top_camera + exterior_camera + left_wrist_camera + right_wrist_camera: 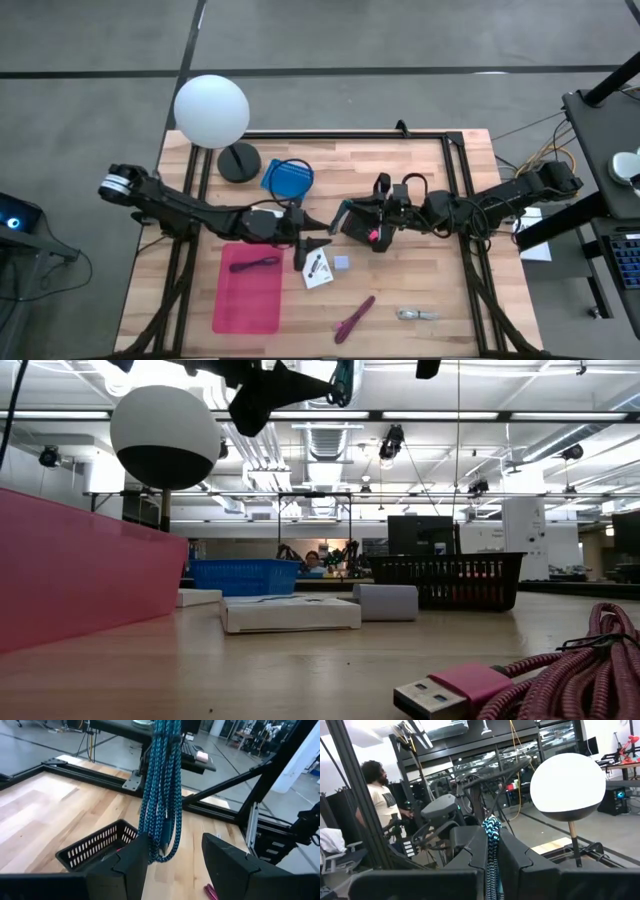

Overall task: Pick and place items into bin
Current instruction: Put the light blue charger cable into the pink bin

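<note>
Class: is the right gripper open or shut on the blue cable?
Shut. The right gripper pinches the blue cable between its fingers, no gap; it hangs before the left gripper.

obstacles: lamp (211,110), blue basket (288,178) | free: bare table (440,280) front-right

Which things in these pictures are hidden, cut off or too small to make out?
- High view: inside of the black basket, covered by the right gripper.
- High view: marks on the white card, too small.
- Low view: pink cable, cut off by the picture's edge.
- Left wrist view: top of the teal cable, cut off; the left gripper stands open just short of it.
</note>
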